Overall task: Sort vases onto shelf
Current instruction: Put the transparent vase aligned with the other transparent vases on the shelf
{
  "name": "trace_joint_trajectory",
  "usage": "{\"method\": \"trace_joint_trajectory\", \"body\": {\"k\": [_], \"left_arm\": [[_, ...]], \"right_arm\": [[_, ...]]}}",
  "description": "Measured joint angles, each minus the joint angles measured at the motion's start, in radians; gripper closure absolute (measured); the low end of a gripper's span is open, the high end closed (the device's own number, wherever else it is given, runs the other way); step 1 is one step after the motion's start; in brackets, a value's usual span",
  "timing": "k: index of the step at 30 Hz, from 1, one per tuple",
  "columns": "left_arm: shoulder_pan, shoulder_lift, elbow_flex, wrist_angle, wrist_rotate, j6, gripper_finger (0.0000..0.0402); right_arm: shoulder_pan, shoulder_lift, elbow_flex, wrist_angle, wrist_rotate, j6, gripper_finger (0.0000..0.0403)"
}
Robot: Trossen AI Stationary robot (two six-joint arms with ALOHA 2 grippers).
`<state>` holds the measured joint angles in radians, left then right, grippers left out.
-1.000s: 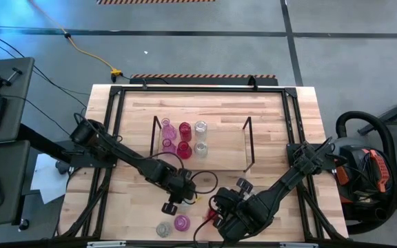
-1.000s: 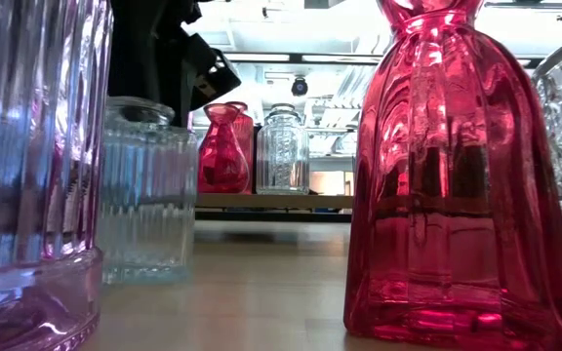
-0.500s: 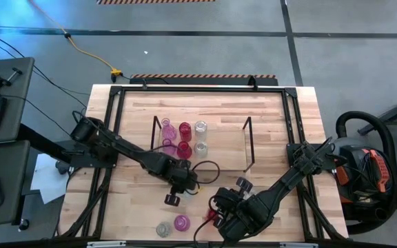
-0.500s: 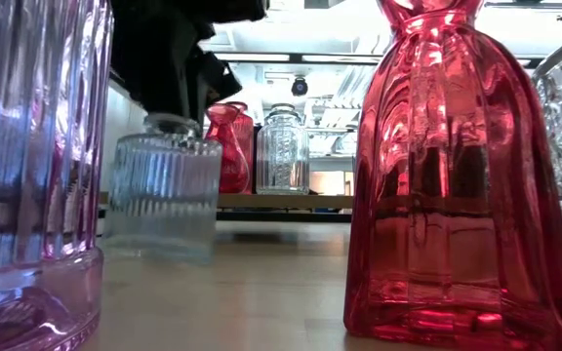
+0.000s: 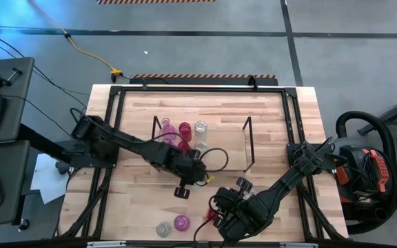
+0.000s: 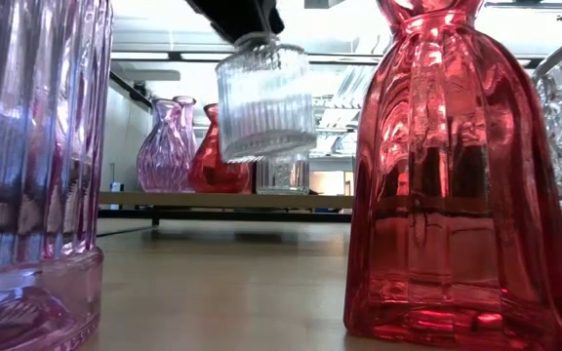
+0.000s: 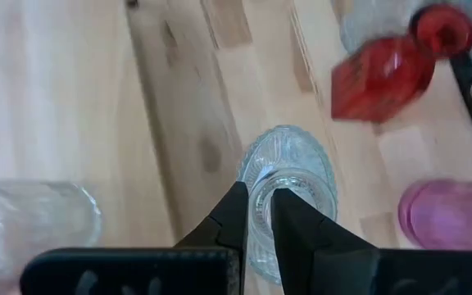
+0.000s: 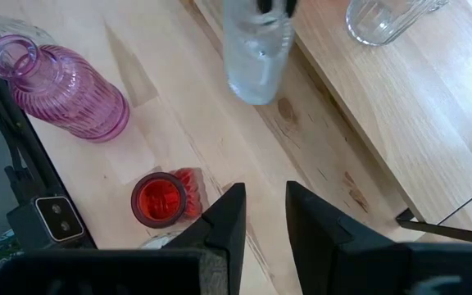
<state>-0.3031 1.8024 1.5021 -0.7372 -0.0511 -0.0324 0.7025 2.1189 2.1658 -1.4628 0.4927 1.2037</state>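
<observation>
Left gripper [image 7: 256,215], clamped on clear vase [image 6: 262,96], should carry it level to shelf [image 5: 226,148], avoiding neighbours.

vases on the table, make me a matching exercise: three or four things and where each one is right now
Column one:
1. ribbed clear vase
2. red vase
3. pink vase
4. right tool

Column two:
A. standing on the tabletop, ribbed body, narrow neck
B. hanging above the tabletop, empty
C. lifted off the table, neck pinched in the left tool
D. on the tabletop just ahead of the right tool, mouth up

Pairs: 1-C, 2-D, 3-A, 4-B
</observation>
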Motion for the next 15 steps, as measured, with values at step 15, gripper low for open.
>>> {"method": "trace_joint_trajectory", "body": {"k": [15], "left_arm": [[0.070, -0.001, 0.105, -0.119, -0.041, 0.025, 0.0374]], "right_arm": [[0.012, 0.000, 0.000, -0.039, -0.003, 0.031, 0.0334]]}}
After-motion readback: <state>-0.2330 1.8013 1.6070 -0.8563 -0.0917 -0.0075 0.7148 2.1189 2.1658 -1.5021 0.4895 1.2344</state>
